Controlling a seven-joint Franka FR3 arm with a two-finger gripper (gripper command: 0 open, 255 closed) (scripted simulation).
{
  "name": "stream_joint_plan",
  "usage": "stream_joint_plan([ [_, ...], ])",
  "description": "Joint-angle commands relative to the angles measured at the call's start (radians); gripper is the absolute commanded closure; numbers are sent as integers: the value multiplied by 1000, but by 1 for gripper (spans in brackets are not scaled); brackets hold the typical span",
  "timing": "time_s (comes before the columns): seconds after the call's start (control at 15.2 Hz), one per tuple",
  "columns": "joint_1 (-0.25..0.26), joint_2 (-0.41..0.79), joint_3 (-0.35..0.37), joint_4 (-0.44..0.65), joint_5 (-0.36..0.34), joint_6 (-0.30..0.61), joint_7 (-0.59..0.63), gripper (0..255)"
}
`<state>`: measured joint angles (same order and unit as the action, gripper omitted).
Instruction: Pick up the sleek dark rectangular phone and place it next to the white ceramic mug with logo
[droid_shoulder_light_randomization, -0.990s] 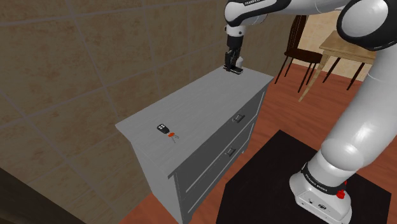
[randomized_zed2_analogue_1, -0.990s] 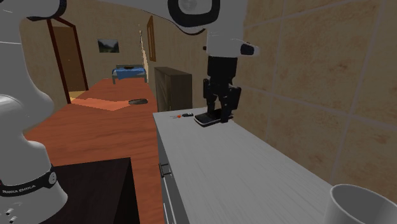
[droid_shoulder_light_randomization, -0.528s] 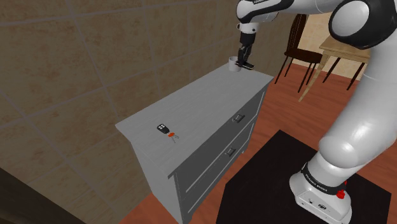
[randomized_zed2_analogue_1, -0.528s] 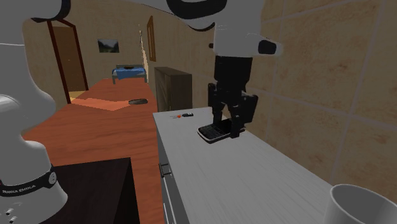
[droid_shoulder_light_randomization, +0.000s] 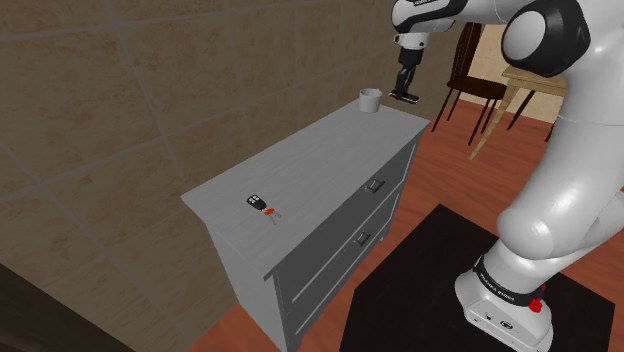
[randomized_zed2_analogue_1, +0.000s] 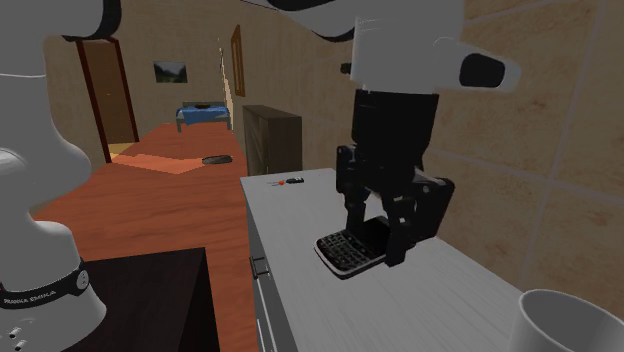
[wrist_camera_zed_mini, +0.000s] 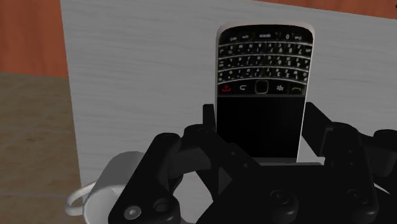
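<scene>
The dark phone (randomized_zed2_analogue_1: 348, 253), with a keypad and a black screen, hangs above the grey dresser top (randomized_zed2_analogue_1: 400, 290). My gripper (randomized_zed2_analogue_1: 387, 237) is shut on its sides. In the wrist view the phone (wrist_camera_zed_mini: 261, 83) sticks out between the two fingers (wrist_camera_zed_mini: 212, 129) of my gripper (wrist_camera_zed_mini: 261, 137), and the white mug (wrist_camera_zed_mini: 105, 191) stands below, beside the hand. In the shoulder view my gripper (droid_shoulder_light_randomization: 405, 88) holds the phone (droid_shoulder_light_randomization: 407, 97) just to the right of the mug (droid_shoulder_light_randomization: 370, 100), near the dresser's far corner. The mug (randomized_zed2_analogue_1: 565, 320) is upright at the near end in the second exterior view.
A small black key fob with a red tag (droid_shoulder_light_randomization: 260, 204) lies at the other end of the dresser top (droid_shoulder_light_randomization: 300, 165). A tiled wall runs behind the dresser. Chairs (droid_shoulder_light_randomization: 478, 85) and a wooden table (droid_shoulder_light_randomization: 545, 72) stand beyond it. The black stand (droid_shoulder_light_randomization: 420, 300) sits in front.
My gripper has carried the phone along the dresser top, away from the key fob and toward the mug. The phone still hangs about as high above the surface.
</scene>
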<state>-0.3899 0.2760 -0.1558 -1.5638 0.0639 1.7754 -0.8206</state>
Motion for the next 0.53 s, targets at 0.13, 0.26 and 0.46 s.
stream_joint_plan([
  [0.13,-61,73,-27,108,15,-38,-85,255],
  [0.26,-93,119,-38,174,24,-61,-125,255],
  [0.46,-114,150,-44,208,30,-64,-150,255],
])
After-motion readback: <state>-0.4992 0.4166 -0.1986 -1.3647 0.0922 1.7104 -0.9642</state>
